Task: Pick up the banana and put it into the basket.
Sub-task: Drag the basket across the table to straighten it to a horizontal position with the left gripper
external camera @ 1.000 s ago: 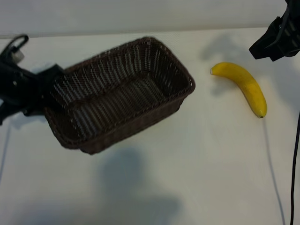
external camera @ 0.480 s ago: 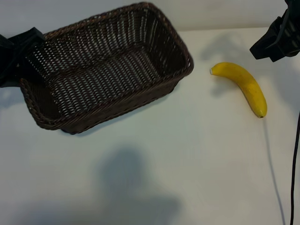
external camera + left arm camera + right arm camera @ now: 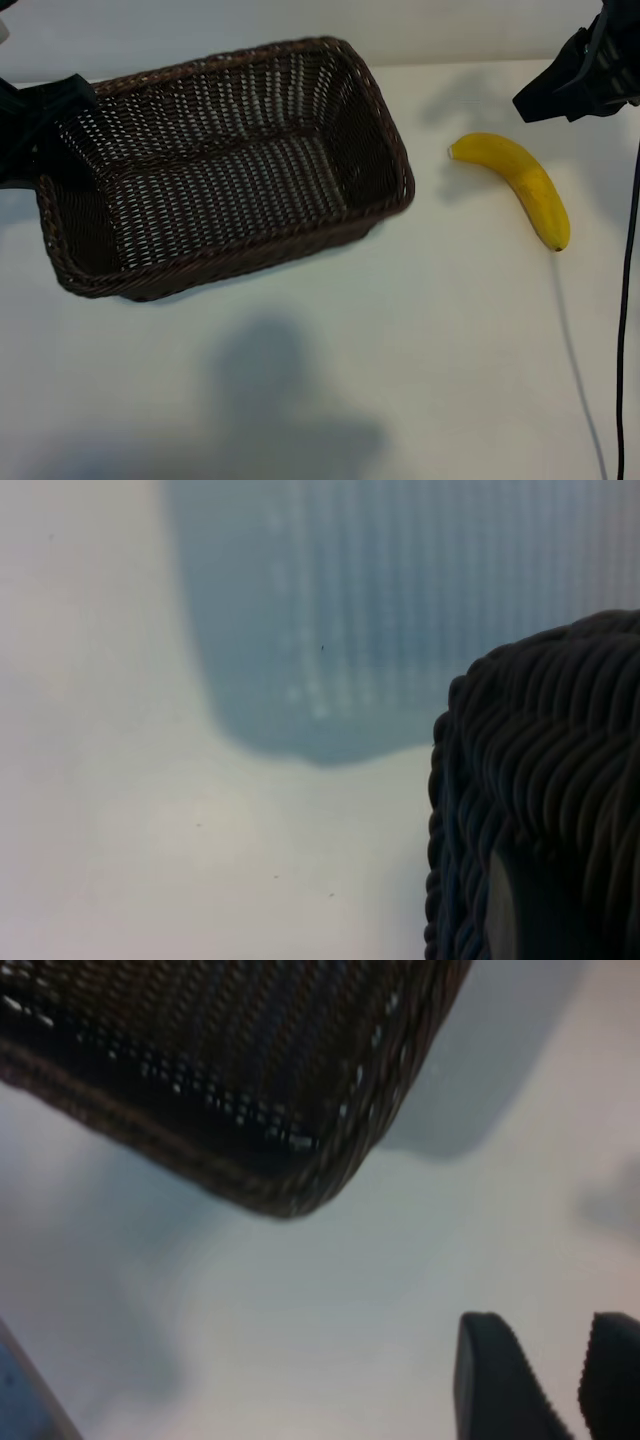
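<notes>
The yellow banana [image 3: 520, 180] lies on the white table at the right, nothing touching it. My right gripper [image 3: 560, 88] hovers just behind it, off the table; in the right wrist view its two dark fingers [image 3: 495, 1380] stand a little apart with nothing between them, so my right gripper [image 3: 572, 1380] is open. The dark brown wicker basket [image 3: 230, 258] is empty at the left. My left gripper [image 3: 45, 125] is shut on the basket's left rim, and the woven rim [image 3: 540, 780] fills the side of the left wrist view. The basket's corner [image 3: 250, 1070] appears in the right wrist view.
A thin black cable [image 3: 625, 300] runs down the right edge of the table, past the banana's tip. A broad soft shadow [image 3: 290, 400] falls on the table in front of the basket. Bare white table lies between basket and banana.
The basket, held by my left gripper, has swung round and shifted toward the back left, and risen higher. My right gripper has edged left, behind the banana.
</notes>
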